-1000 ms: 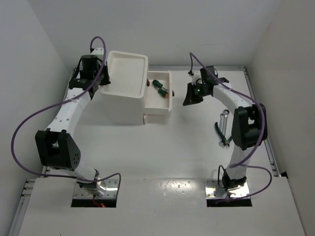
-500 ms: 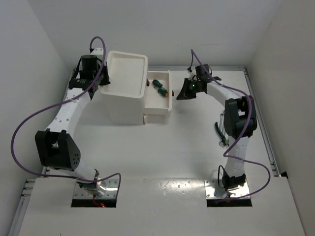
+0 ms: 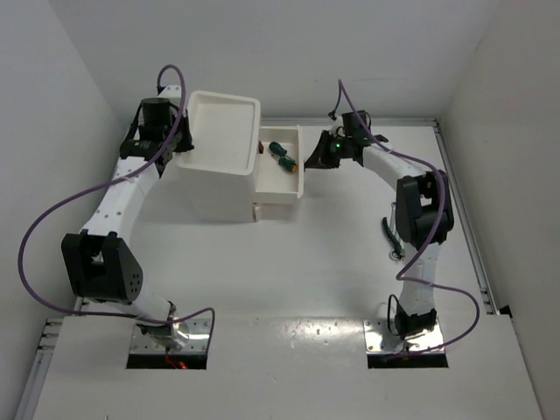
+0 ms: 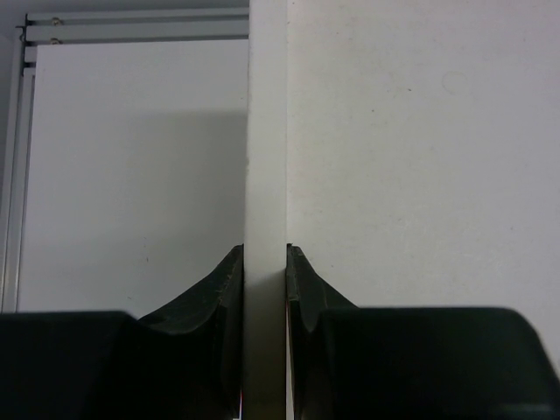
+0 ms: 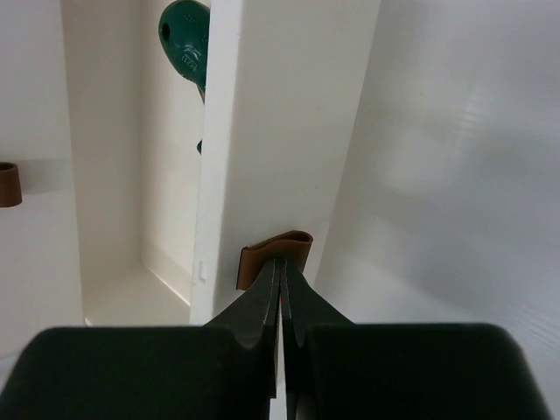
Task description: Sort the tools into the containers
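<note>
The white drawer unit (image 3: 219, 179) stands at the back left, with a drawer below the top one (image 3: 282, 181) pulled out to the right. A green-handled screwdriver (image 3: 281, 154) lies in that drawer; its handle shows in the right wrist view (image 5: 185, 44). My left gripper (image 3: 179, 143) is shut on the rim (image 4: 267, 131) of the unit's tray top. My right gripper (image 3: 317, 160) is shut, its tips (image 5: 280, 262) against the brown handle (image 5: 273, 254) on the drawer front (image 5: 289, 131). Green-handled pliers (image 3: 389, 234) lie on the table by the right arm. The yellow-handled pliers and the wrenches are not clearly in view.
A lower drawer (image 3: 273, 209) sticks out slightly under the open one. Another brown handle (image 5: 7, 184) shows at the left of the right wrist view. White walls close in the table on the left, back and right. The right arm's elbow (image 3: 422, 214) hangs over the table's right side.
My right gripper has moved left to the front of the open drawer, and the whole unit has slid slightly left. The left arm has not moved.
</note>
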Tool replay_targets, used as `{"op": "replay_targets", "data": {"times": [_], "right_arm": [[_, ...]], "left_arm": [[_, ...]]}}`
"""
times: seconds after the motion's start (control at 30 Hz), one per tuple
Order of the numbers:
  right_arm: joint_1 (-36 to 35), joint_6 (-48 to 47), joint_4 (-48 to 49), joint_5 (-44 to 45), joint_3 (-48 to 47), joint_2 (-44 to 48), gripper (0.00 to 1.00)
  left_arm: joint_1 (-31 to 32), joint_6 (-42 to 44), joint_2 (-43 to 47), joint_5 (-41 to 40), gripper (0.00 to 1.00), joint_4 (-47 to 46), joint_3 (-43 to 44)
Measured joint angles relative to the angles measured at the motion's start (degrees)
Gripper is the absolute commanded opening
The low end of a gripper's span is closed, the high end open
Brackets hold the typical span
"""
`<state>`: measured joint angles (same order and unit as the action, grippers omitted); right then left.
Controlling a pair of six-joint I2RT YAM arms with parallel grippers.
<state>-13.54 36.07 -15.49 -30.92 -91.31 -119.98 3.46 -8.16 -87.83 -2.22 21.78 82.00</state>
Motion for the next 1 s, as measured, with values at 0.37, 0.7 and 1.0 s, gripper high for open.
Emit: {"op": "replay_targets", "data": {"times": [0.37, 0.7, 1.0], "right_arm": [[-0.9, 5.0, 4.5, -3.7, 0.0, -2.0, 0.0], [-4.0, 7.7, 6.8, -6.4, 0.9, -2.3, 0.0], [-4.6, 3.5, 3.0, -3.5, -2.1, -2.8, 0.0]], "left_arm": [[-1.4, 0.0, 0.7, 0.9, 0.0, 0.5, -0.5], [-2.0, 0.0, 1.4, 0.6, 0.0, 0.9, -1.1], [-2.1, 0.4, 1.4, 0.9, 0.0, 0.8, -1.2]]}}
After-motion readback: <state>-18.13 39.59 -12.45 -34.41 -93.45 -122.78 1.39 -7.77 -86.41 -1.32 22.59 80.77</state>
